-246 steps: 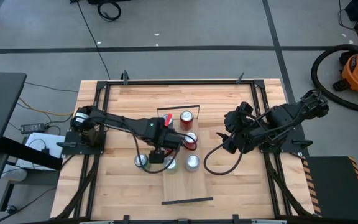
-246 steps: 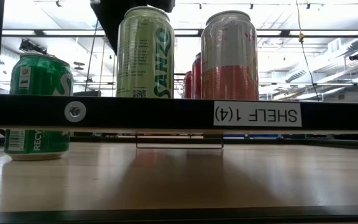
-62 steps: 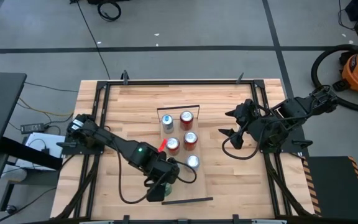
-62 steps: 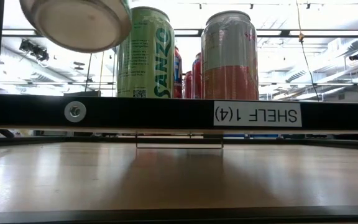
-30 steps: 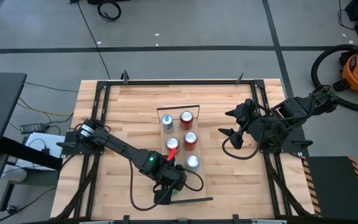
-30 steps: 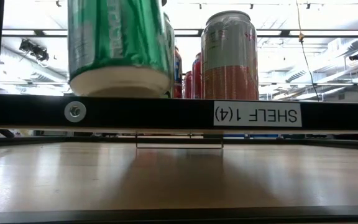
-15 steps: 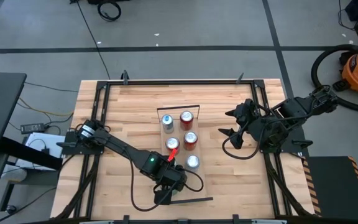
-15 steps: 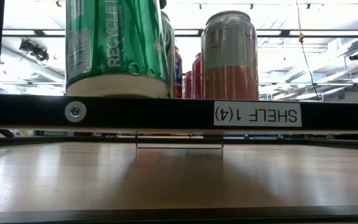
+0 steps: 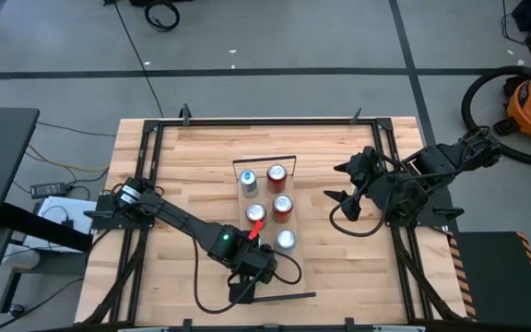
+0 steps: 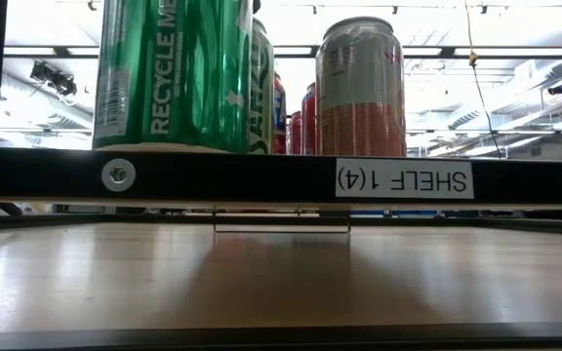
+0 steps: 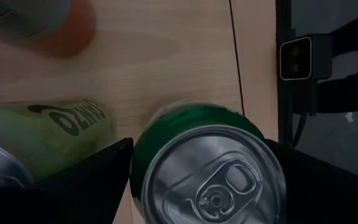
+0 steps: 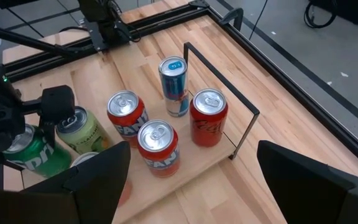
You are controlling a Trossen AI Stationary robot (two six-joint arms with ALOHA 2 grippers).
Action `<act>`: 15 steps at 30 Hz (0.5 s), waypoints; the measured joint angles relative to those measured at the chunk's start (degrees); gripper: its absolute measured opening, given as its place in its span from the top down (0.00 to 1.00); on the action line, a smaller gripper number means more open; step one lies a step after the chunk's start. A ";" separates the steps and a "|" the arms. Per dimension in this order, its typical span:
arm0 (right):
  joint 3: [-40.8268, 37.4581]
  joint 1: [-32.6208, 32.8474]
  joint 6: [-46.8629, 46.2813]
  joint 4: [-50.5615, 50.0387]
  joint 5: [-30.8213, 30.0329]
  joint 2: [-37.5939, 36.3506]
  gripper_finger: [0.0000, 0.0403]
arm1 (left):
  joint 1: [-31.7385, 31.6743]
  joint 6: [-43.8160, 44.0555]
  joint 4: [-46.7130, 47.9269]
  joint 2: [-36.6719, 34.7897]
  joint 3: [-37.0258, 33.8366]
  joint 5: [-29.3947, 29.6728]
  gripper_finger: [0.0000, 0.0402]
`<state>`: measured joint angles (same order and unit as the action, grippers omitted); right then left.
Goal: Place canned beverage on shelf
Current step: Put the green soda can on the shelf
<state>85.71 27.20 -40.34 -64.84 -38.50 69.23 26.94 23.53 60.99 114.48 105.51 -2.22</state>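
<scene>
On the slatted table (image 9: 182, 166) lies the shelf (image 9: 290, 272). The left gripper (image 9: 244, 282), at the shelf's near end, has the green can (image 10: 169, 73) between its open fingers. The right gripper (image 9: 337, 184) waits spread wide and empty at the table's right side. Within the last second the green can has sunk: its base, lately higher in the low view, now shows just above the black front rail (image 10: 261, 178). It is therefore judged seated or nearly so, with the fingers already open. Seven cans are counted: one green, one pale green can (image 12: 86, 130), one salmon can (image 10: 361, 88), two red-and-white cans (image 12: 127, 115), one red can (image 12: 209, 118) and one blue can (image 12: 174, 84).
</scene>
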 joint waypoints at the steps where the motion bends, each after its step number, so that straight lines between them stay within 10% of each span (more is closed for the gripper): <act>1: 0.00 0.00 0.02 0.00 0.00 0.00 0.10 | 0.00 0.31 0.18 0.00 0.11 0.00 0.11; 15: 0.00 0.00 0.02 0.02 0.00 0.00 0.10 | -0.02 -0.69 0.54 0.07 2.47 0.04 0.11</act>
<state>85.71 27.20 -40.32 -64.82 -38.50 69.23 26.92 22.84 61.53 114.54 107.98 -2.17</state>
